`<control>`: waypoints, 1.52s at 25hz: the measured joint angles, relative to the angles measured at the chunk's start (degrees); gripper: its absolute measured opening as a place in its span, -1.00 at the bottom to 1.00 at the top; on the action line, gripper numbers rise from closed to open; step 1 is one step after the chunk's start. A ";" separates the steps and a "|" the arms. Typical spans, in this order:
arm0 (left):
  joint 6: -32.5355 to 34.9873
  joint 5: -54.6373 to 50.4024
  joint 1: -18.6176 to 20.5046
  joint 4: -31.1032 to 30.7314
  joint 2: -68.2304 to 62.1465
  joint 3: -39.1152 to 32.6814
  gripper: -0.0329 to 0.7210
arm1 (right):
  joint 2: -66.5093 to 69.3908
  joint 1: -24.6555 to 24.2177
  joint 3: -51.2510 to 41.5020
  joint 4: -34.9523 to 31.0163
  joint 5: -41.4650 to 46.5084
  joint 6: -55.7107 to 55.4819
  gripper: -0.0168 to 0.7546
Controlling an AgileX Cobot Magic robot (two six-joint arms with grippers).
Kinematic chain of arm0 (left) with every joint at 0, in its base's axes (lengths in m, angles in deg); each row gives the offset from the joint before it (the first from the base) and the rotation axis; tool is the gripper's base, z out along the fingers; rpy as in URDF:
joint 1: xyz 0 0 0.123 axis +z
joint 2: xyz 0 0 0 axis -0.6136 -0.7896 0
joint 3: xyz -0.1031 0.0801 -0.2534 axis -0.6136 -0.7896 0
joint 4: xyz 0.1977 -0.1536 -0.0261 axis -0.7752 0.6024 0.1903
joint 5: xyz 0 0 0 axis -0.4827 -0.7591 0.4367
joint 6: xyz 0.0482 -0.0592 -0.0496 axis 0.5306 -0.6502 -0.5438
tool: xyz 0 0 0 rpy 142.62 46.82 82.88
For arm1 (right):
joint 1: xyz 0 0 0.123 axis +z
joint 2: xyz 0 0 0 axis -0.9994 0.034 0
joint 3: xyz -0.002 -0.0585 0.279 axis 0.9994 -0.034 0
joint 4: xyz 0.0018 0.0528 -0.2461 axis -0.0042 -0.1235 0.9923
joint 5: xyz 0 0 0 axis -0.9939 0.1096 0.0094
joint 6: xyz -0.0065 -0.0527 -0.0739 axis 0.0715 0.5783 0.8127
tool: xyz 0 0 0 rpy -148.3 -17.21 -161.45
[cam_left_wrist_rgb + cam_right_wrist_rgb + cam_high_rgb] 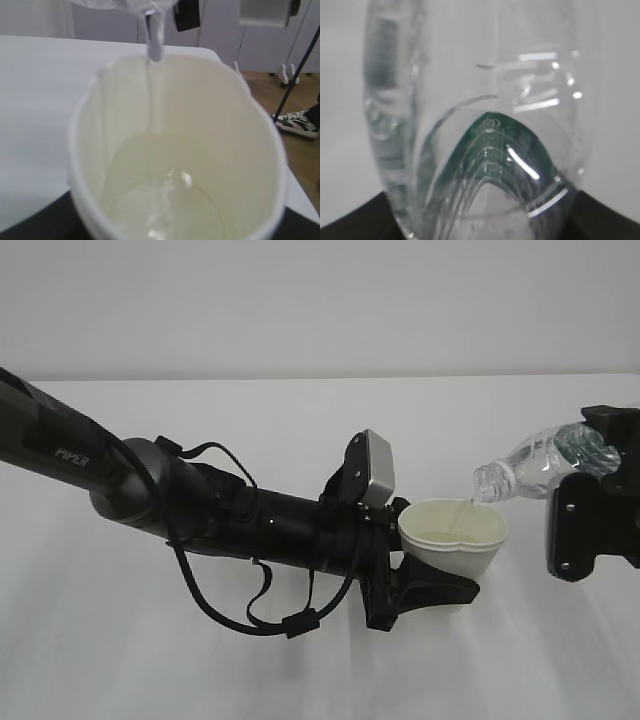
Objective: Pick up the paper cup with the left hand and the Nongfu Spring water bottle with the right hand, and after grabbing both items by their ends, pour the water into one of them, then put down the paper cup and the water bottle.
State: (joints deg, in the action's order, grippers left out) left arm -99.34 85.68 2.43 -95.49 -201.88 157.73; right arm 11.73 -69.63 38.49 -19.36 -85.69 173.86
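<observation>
Centre-right of the exterior view: left hand (pixel 425 590) clamps the paper cup (pixel 455 538) low on its wall, jaws closed on it, rim squeezed out of round. Cup sits upright, looks lifted a bit off the white table (pixel 300 670), tho hard to be sure from this angle. Right edge of frame: right hand (pixel 590 490) grips the Nongfu Spring water bottle (pixel 540 462) at its base end, bottle tipped w/ open neck down-left, just over the cup rim. Thin stream of water (pixel 154 85) falls from top centre of left wrist view into the cup, pooling at the bottom. Right wrist view: bottle fills frame, green label visible thru the plastic
</observation>
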 joint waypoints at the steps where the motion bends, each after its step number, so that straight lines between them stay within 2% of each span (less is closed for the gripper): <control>1: 0.00 0.00 0.00 0.00 0.00 0.00 0.22 | 0.00 0.00 0.00 0.00 0.00 0.00 0.13; 38: 0.00 -0.21 0.00 -0.14 0.00 0.00 0.22 | 0.00 0.00 0.00 0.24 -0.36 0.45 0.13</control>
State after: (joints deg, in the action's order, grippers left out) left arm -99.34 85.47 2.43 -95.63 -201.88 157.73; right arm 11.73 -69.63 38.49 -19.11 -86.05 174.32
